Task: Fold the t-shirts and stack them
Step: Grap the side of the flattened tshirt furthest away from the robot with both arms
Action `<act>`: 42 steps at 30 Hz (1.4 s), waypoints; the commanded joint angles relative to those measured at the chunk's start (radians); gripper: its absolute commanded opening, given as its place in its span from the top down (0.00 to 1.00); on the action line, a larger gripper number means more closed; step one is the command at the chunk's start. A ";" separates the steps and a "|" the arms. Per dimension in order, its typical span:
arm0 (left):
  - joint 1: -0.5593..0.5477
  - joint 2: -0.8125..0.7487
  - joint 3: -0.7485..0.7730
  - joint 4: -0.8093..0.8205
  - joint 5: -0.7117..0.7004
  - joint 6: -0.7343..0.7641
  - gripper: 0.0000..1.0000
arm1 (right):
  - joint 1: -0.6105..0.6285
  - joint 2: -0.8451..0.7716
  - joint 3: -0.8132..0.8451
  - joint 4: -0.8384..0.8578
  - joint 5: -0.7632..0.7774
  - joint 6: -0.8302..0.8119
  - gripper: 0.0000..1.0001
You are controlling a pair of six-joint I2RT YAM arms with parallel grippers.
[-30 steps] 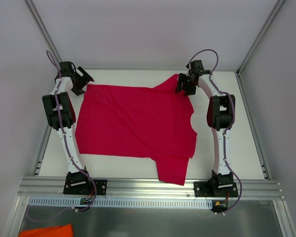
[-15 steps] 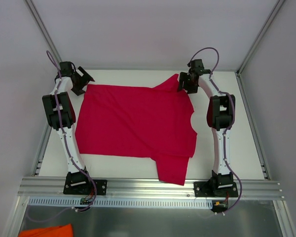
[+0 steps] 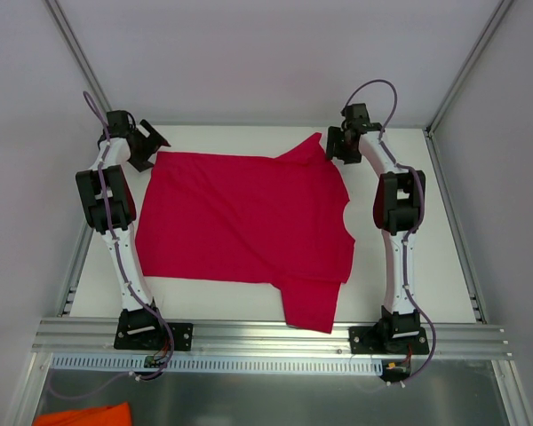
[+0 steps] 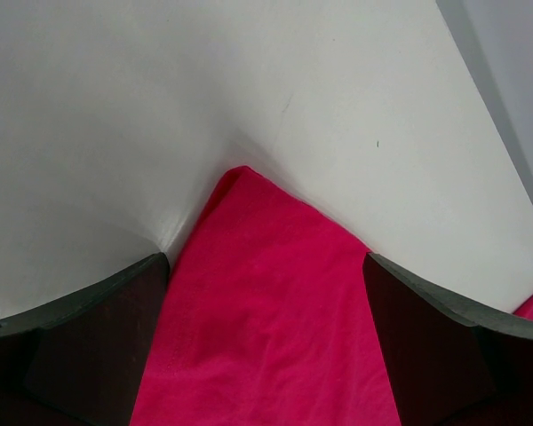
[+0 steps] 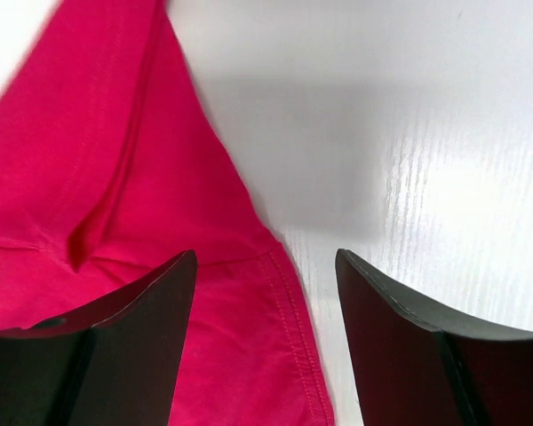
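A crimson-red t-shirt (image 3: 244, 217) lies spread flat on the white table (image 3: 409, 266), one sleeve pointing to the far right and the other toward the near rail. My left gripper (image 3: 149, 146) hovers open at the shirt's far-left corner. In the left wrist view that corner (image 4: 266, 337) lies between the spread fingers of the gripper (image 4: 265, 262), untouched. My right gripper (image 3: 338, 145) stands open at the far-right sleeve. In the right wrist view the stitched sleeve hem (image 5: 115, 160) runs between the fingers, and bare table shows in the gap of the gripper (image 5: 266, 257).
An aluminium rail (image 3: 266, 335) carrying both arm bases runs along the near edge. An orange cloth (image 3: 80, 415) lies below it at the bottom left. Frame posts (image 3: 457, 75) and grey walls close in the back and sides.
The right gripper has drifted a little up and to the right, off the sleeve's tip. The left arm and the shirt have stayed still.
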 commanded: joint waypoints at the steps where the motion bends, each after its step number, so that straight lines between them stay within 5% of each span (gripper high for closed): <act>1: 0.010 0.022 0.041 -0.020 0.038 0.011 0.08 | -0.005 -0.017 0.086 -0.016 0.006 -0.026 0.32; 4: 0.010 0.029 0.041 -0.019 0.061 0.020 0.25 | -0.006 -0.018 0.058 -0.007 -0.026 -0.019 0.33; 8: 0.010 0.040 0.043 -0.011 0.097 0.018 0.35 | -0.005 -0.011 0.063 -0.012 -0.051 -0.019 0.34; 18: 0.013 0.075 0.063 -0.020 0.137 0.014 0.36 | -0.006 -0.015 0.063 -0.039 -0.092 -0.025 0.35; 32: 0.021 0.074 0.064 -0.025 0.144 0.017 0.72 | -0.011 -0.008 0.066 -0.053 -0.126 -0.011 0.35; 42: 0.024 0.042 0.057 -0.037 0.160 0.025 0.71 | -0.014 0.040 0.067 -0.049 -0.223 0.067 0.37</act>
